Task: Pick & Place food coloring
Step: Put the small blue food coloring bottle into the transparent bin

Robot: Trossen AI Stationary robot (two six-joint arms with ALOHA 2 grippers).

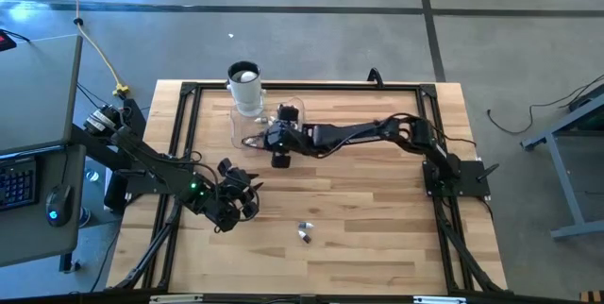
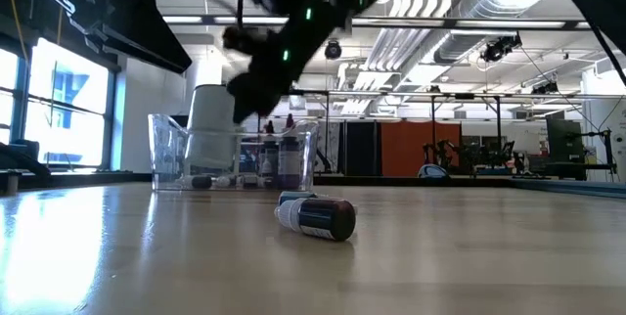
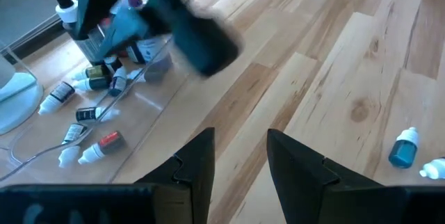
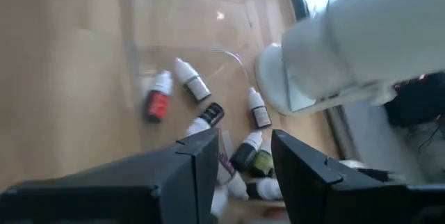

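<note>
My right gripper [image 1: 257,140] hangs over the clear tray [image 1: 238,126] in the upper middle of the overhead picture, arm stretched in from the right. In my right wrist view the two dark fingers [image 4: 201,161] stand apart with a gap between them and nothing clamped; below that gap lies the tray floor.

The tray is a shallow clear plastic box with low walls [image 2: 161,154], set on the wooden table [image 1: 377,210]. A tall white cup [image 1: 244,85] with a dark rim stands at its far end; its base and side fill the upper right of my wrist picture [image 4: 348,43].

Loose food coloring bottles [image 4: 191,79] lie scattered on the tray floor beside the cup's base: one with a red label [image 4: 157,99], a dark one [image 4: 208,116], another white-tipped one just beside the base [image 4: 257,109], and a cluster at my fingertips, partly hidden. In the level view a few bottles stand upright behind the clear wall [image 2: 279,158].

Two bottles sit outside the tray, on bare table in the lower middle of the overhead picture [image 1: 304,232]. The level view shows one on its side, dark body, whitish tip [image 2: 318,217], well apart from the tray.

My left gripper [image 1: 247,191] waits at the lower left of the table, fingers [image 3: 198,161] parted, empty.
</note>
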